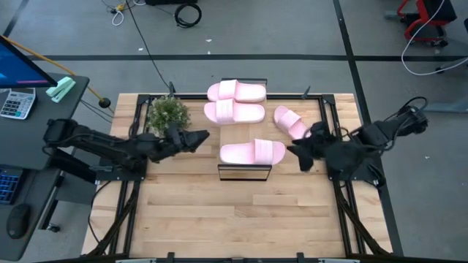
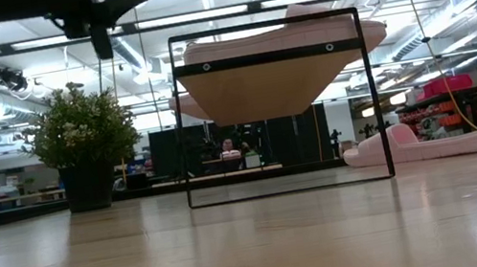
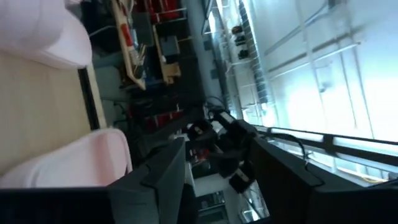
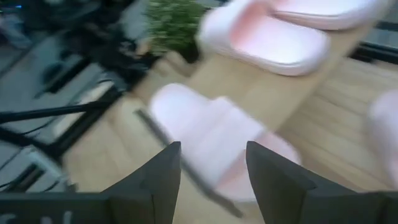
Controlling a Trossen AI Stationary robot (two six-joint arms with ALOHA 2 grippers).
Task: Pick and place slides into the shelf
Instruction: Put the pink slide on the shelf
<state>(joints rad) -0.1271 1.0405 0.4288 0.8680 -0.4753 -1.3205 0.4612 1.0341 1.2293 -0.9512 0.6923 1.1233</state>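
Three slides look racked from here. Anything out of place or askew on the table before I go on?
One slide lies off the shelf, on the tabletop to its right, angled rather than square like the three on the top board. The right gripper hovers just beside it, fingers open. Nothing looks spilled or damaged.

Three pink slides [image 1: 235, 112] on shelf [image 1: 244, 171], one [image 1: 289, 121] beside
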